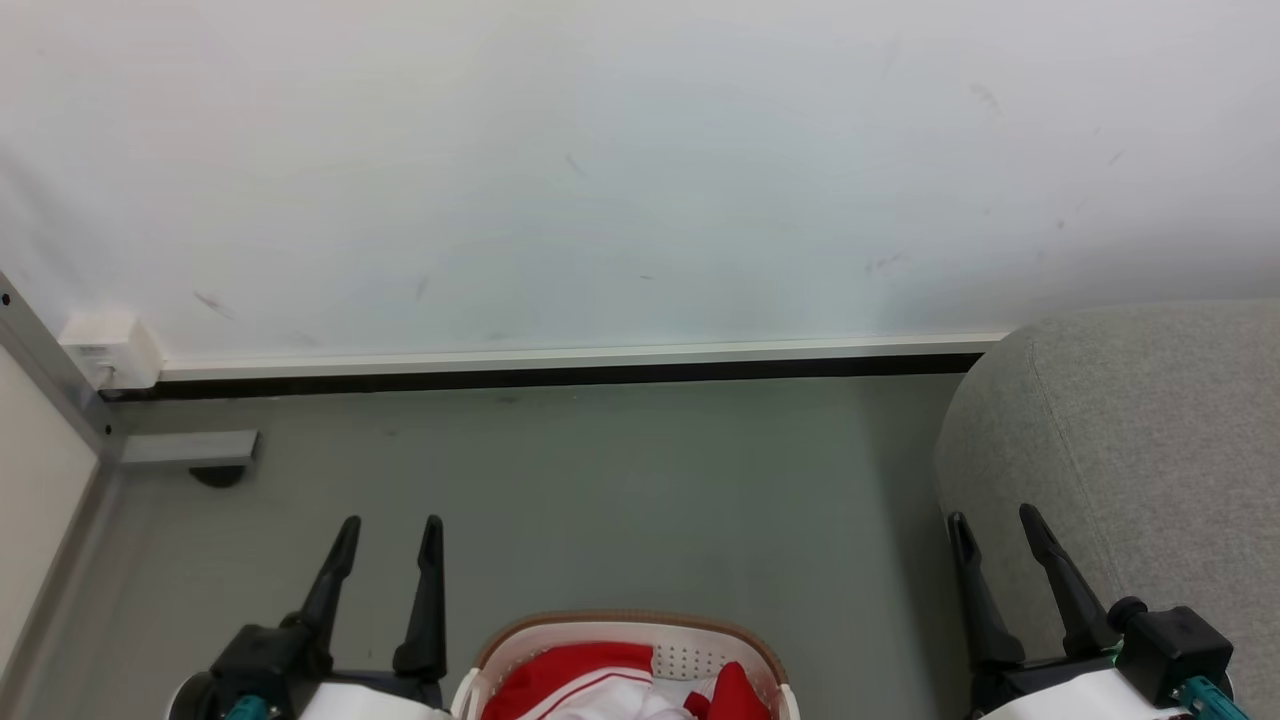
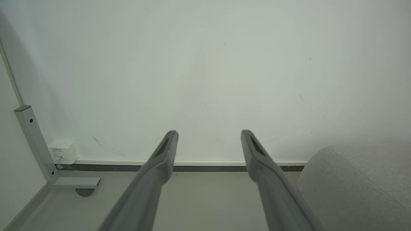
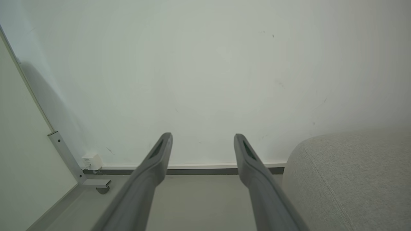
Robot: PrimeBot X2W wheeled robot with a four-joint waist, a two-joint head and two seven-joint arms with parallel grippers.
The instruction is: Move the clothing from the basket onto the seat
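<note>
the head camera looks down and forward from high up, the basket (image 1: 690, 660) at its bottom edge. both wrist cameras sit lower, facing the same wall (image 2: 205, 64); all three share the seat (image 1: 1130, 420) corner.

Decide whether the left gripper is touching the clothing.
Apart. The head view shows the left gripper open over the floor, beside the basket, whose wall separates it from the clothing.

Left gripper (image 1: 391, 522), lower left of the frame, and right gripper (image 1: 992, 515), lower right: each has two long, tapered black fingers (image 1: 427, 590) on black blocks (image 1: 1175, 640). White forearm shells (image 1: 1080, 698) lie below, with teal fittings (image 1: 1205, 695) at the bottom corners. In the wrist views the fingers (image 2: 151, 179) look matte grey, with dark slots near the tips.
</note>
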